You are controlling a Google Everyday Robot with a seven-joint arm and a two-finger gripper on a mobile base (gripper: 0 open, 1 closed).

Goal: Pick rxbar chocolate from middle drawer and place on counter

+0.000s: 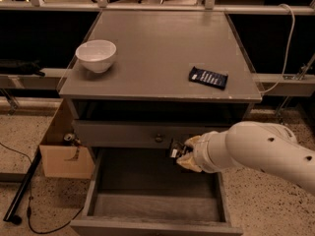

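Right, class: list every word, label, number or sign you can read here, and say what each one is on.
Nothing can be read.
Dark blue bar on the counter: rows of white lettering, too blurred to read.
Small dark item at the gripper, over the open middle drawer: no lettering can be made out.
White bowl, cardboard box: no text shown.

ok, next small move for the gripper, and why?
Probably draw the gripper back and up, clear of the knobbed drawer front, toward the counter. It hangs over the rear of the open middle drawer, whose visible bottom is bare, with something dark at its tip, possibly the rxbar chocolate; the grasp can't be confirmed.
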